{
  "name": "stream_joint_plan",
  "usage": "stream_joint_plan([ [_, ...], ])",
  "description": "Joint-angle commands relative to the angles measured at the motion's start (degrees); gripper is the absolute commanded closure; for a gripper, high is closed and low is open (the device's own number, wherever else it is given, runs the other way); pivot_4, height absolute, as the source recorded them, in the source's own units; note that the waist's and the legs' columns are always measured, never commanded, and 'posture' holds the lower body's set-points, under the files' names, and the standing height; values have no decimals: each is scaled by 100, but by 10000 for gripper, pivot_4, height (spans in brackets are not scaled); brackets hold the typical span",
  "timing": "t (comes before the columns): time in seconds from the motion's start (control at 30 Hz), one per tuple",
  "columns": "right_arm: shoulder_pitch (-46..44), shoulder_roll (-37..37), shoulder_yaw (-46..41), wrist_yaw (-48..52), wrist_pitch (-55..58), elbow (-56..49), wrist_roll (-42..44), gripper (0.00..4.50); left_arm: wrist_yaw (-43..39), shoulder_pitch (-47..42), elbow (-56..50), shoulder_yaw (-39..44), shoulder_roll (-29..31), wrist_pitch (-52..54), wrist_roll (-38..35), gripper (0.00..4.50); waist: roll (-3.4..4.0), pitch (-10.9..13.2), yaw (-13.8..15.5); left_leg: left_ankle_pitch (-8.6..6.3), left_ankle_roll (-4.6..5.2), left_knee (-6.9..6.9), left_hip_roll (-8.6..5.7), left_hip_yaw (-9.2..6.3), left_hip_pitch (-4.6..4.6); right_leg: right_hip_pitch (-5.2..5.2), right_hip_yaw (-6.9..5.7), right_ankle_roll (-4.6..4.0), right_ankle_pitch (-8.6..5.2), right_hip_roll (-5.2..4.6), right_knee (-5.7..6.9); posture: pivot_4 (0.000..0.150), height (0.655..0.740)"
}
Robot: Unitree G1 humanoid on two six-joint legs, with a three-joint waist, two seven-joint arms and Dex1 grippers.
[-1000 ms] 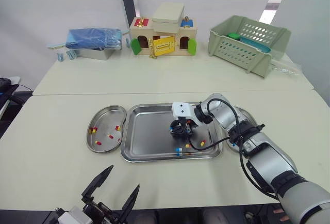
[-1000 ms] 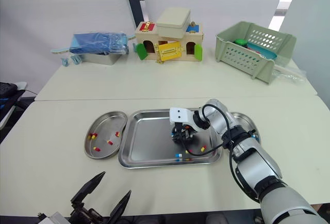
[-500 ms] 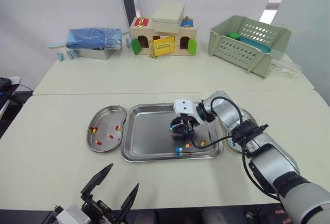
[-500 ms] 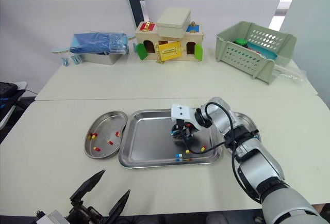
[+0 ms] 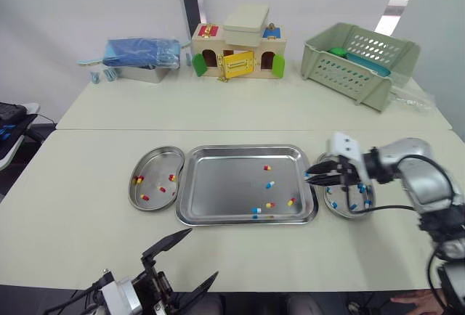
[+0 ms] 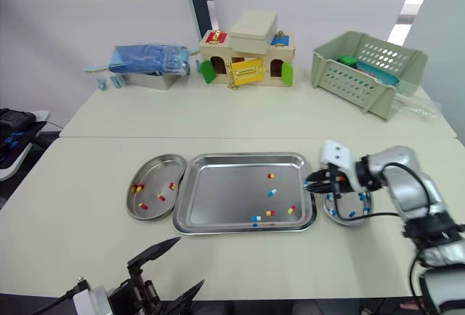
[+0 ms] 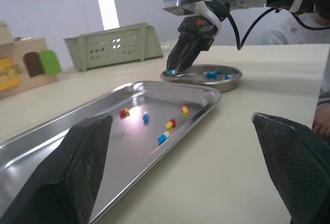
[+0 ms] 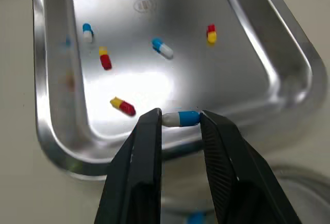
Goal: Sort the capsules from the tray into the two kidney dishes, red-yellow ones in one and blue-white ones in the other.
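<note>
Right gripper (image 5: 311,178): fingers narrowed onto one blue-white capsule (image 8: 180,118), pinched end to end between the tips. The gripper hangs above the right rim of the tray (image 5: 247,148), just beside the right dish (image 5: 341,215). The right dish, close against the tray's right side, holds several blue-white capsules (image 5: 354,205). Five loose capsules lie in the right half of the tray: three red-yellow (image 5: 291,202) and two blue-white, one mid-tray (image 5: 270,183) and one at the near rim (image 5: 256,211). The tray's left half is bare metal. The left dish (image 5: 149,208), close against the tray's left side, holds five red-yellow capsules (image 5: 144,197). Left gripper (image 5: 203,252): fingers spread wide, holding nothing, low at the near edge of the table (image 5: 73,184), well apart from the tray. On the far table stand a toy house (image 5: 236,50), a green basket (image 5: 360,61) to its right and a blue bundle (image 5: 142,52) on a metal box to its left.
</note>
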Motion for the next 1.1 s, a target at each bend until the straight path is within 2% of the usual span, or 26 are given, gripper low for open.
stream_joint_plan([
  [0.03,427,-408,-546,-180,200,-397,247,32816,-323,-185,-10,-100,121,108,-233,0,1,-1,-27,0,0,-2,0,2,5,2,2,0,0,1,1,1500,7400],
  [0.17,1064,-770,-1101,-431,258,-510,402,32816,-684,-573,198,-176,177,266,-379,0,1,-1,3,0,0,1,1,4,3,5,2,0,0,1,-2,1500,7400],
  [0.4,1504,-813,-1112,-766,273,-673,470,32816,-950,-756,282,-84,138,431,-511,0,1,-1,0,0,0,1,1,3,3,5,3,0,0,1,0,1500,7400],
  [0.5,1532,-848,-1095,-798,329,-720,550,27209,-994,-737,270,-41,117,451,-529,0,1,-1,10,0,0,1,1,2,3,5,1,0,0,1,-1,1500,7400],
  [0.6,1531,-893,-1099,-790,353,-727,595,19785,-994,-703,252,2,83,451,-515,0,1,-1,13,0,0,1,1,2,2,7,1,0,0,1,-2,1500,7400],
  [0.77,1553,-988,-1150,-682,302,-674,729,4453,-819,-591,188,120,-30,476,-474,0,1,-1,13,0,0,1,1,2,3,7,1,0,0,1,-2,1500,7400],
  [0.8,1611,-999,-1225,-630,243,-673,805,244,-756,-563,155,178,-37,509,-469,0,0,0,14,0,0,1,1,2,3,7,1,0,0,1,-2,1500,7400],
  [0.9,1778,-1017,-1534,-525,46,-503,1017,244,-549,-503,131,405,-27,576,-468,0,-4,2,21,0,0,1,1,1,2,8,0,0,0,0,-3,1500,7400],
  [1.1,1973,-1108,-2135,-130,-1003,706,1187,244,30,-381,179,1279,20,747,-429,0,-8,4,22,0,0,3,0,2,4,11,0,0,0,-1,-4,1500,7400],
])
